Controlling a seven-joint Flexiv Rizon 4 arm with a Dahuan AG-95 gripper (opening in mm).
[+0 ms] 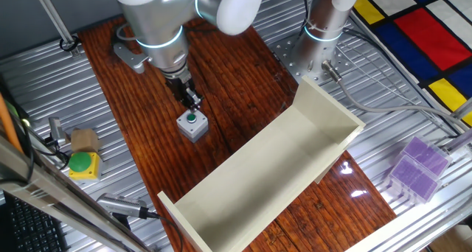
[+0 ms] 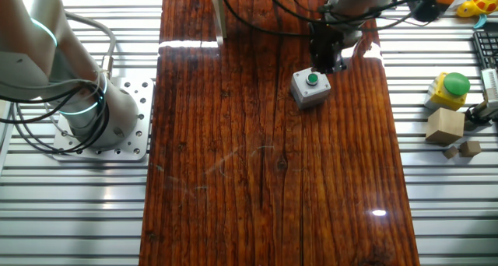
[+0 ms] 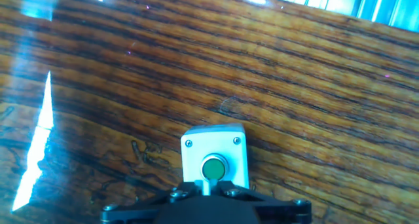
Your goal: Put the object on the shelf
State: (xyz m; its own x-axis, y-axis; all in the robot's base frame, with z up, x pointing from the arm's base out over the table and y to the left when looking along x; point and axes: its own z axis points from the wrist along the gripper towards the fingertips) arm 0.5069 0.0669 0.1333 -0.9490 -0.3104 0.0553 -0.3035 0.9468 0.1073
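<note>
Here, your grey box (image 1: 192,126) sits upright left of centre in one fixed view, green button (image 1: 192,119) facing up; it is squarish, with no clear long axis. It rests on the dark, glossy wooden tabletop (image 1: 243,75), flanked by ribbed metal, with the cream shelf (image 1: 295,156) lying diagonally toward the lower right. You'll see the gripper (image 1: 193,101) poised just above the box; its jaws are nearly closed.

Dark wooden tabletop (image 1: 243,97) carries grey button box (image 1: 192,125), cream shelf (image 1: 273,171).
</note>
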